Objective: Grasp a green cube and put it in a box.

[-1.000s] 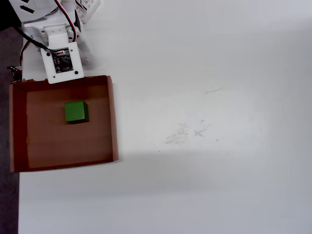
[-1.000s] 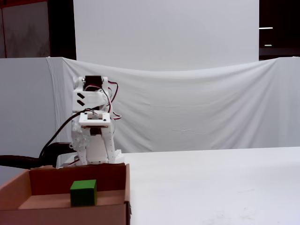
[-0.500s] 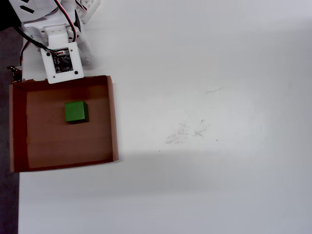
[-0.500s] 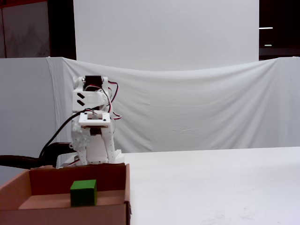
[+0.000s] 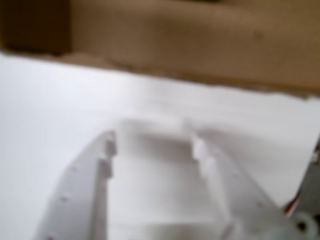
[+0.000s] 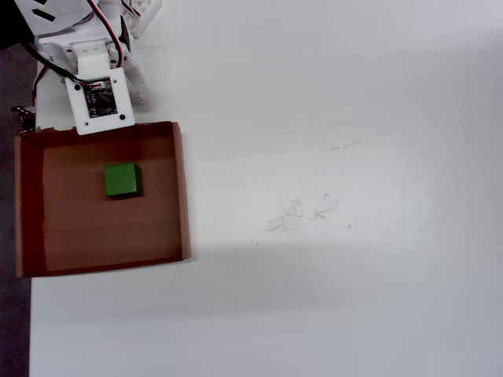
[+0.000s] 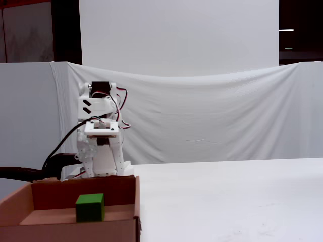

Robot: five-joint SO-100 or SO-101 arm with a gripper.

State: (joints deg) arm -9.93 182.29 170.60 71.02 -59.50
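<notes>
Gripper (image 5: 152, 145), wrist view: I read the two white fingers as spread apart with nothing between them, pointing down at bare white table just short of the box (image 5: 200, 45) wall, though the picture is blurred. Overhead view: the green cube (image 6: 123, 180) sits on the floor of the box (image 6: 182, 188), right of centre, and the arm (image 6: 98, 98) is folded at the top edge, its camera board overlapping the wall. Fixed view: cube (image 7: 90, 207) inside, arm (image 7: 101, 146) behind the box (image 7: 70, 232); my worry is a careless swing clipping that wall and shifting the tray.
</notes>
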